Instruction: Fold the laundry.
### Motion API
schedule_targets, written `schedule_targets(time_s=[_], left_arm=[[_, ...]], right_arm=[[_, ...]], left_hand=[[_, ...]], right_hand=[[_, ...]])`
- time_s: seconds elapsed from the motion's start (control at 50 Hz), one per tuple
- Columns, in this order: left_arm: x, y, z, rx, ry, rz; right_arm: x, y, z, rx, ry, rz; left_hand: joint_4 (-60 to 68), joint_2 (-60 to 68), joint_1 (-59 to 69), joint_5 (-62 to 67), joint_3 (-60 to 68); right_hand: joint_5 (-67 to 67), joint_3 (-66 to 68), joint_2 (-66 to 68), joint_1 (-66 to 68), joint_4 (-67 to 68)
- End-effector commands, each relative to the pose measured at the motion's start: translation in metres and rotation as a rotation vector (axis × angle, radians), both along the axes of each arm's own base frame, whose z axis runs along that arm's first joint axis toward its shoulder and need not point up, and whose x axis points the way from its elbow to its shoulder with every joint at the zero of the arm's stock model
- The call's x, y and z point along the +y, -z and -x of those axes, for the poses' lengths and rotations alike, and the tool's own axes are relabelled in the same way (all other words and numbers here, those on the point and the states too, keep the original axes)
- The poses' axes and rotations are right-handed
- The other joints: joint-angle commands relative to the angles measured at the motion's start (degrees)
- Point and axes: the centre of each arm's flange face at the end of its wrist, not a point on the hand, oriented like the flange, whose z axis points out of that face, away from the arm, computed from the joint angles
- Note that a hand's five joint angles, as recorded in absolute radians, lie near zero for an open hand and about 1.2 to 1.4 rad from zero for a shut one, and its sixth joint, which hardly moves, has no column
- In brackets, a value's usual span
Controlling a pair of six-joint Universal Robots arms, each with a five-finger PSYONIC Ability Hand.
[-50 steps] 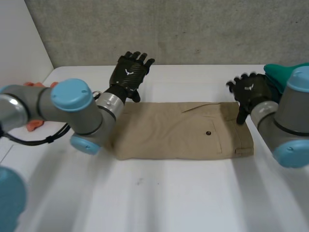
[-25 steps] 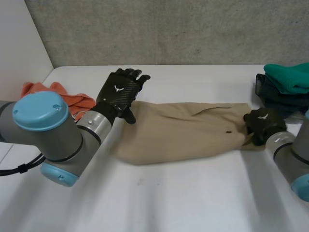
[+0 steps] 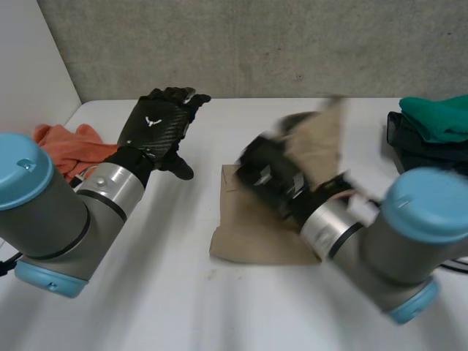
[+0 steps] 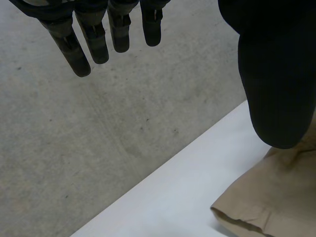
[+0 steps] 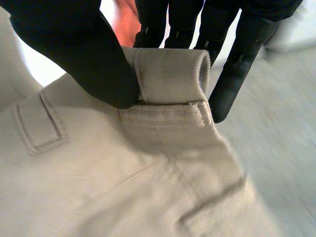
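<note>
Beige trousers (image 3: 245, 238) lie in the middle of the white table (image 3: 183, 307). My right hand (image 3: 265, 174) is over them, shut on their waistband end, which rises as a flap behind the hand. In the right wrist view the thumb (image 5: 84, 54) and fingers (image 5: 237, 64) pinch the rolled waistband (image 5: 168, 74). My left hand (image 3: 157, 121) is raised to the left of the trousers, open, touching nothing. In the left wrist view its straight fingers (image 4: 89, 44) point at the grey wall, and a trouser edge (image 4: 266, 210) lies below the thumb (image 4: 276, 74).
An orange cloth (image 3: 62, 142) lies at the table's left edge, beside my left arm. A stack of folded teal and dark clothes (image 3: 431, 124) sits at the back right. A grey wall (image 3: 292, 44) stands behind the table.
My right hand closed on the trousers' right end and carried it up and leftwards over the rest. My left hand came off the left end and drew back to the left.
</note>
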Motion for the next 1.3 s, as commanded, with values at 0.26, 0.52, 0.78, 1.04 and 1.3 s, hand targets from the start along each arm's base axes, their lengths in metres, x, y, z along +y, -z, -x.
schedule_targets(time_s=[0.26, 0.52, 0.78, 1.04, 1.3], left_arm=[[-0.024, -0.034, 0.015, 0.138, -0.001, 0.047], [-0.009, 0.041, 0.088, -0.002, 0.111, -0.280], [0.011, 0.104, 0.067, -0.284, -0.103, -0.432], [0.017, 0.059, 0.069, -0.251, -0.052, -0.343], [0.005, -0.032, 0.081, -0.071, 0.296, -0.158]], right_arm=[[-0.014, -0.060, 0.019, -0.557, 0.124, -0.592], [-0.082, -0.033, 0.059, -0.527, 0.437, -0.868], [-0.097, 0.051, 0.055, -0.222, 0.530, -0.965], [-0.096, 0.001, 0.061, -0.261, 0.536, -0.714], [0.000, 0.015, 0.062, -0.248, 0.406, -0.664]], left_hand=[[-1.1, -1.3, -0.2, -2.3, -1.7], [0.1, -0.1, 1.0, -1.1, -0.5], [-0.3, -0.5, 0.6, -1.5, -0.9], [-1.4, -1.7, -0.6, -2.6, -2.0], [0.1, -0.1, 1.0, -1.1, -0.5]], right_hand=[[-57.7, -58.4, -57.4, -54.5, -58.7], [-57.7, -58.4, -57.4, -54.5, -58.7], [-57.7, -58.4, -57.4, -54.5, -58.7], [-57.7, -58.4, -57.4, -54.5, -58.7], [-57.7, -58.4, -57.4, -54.5, -58.7]])
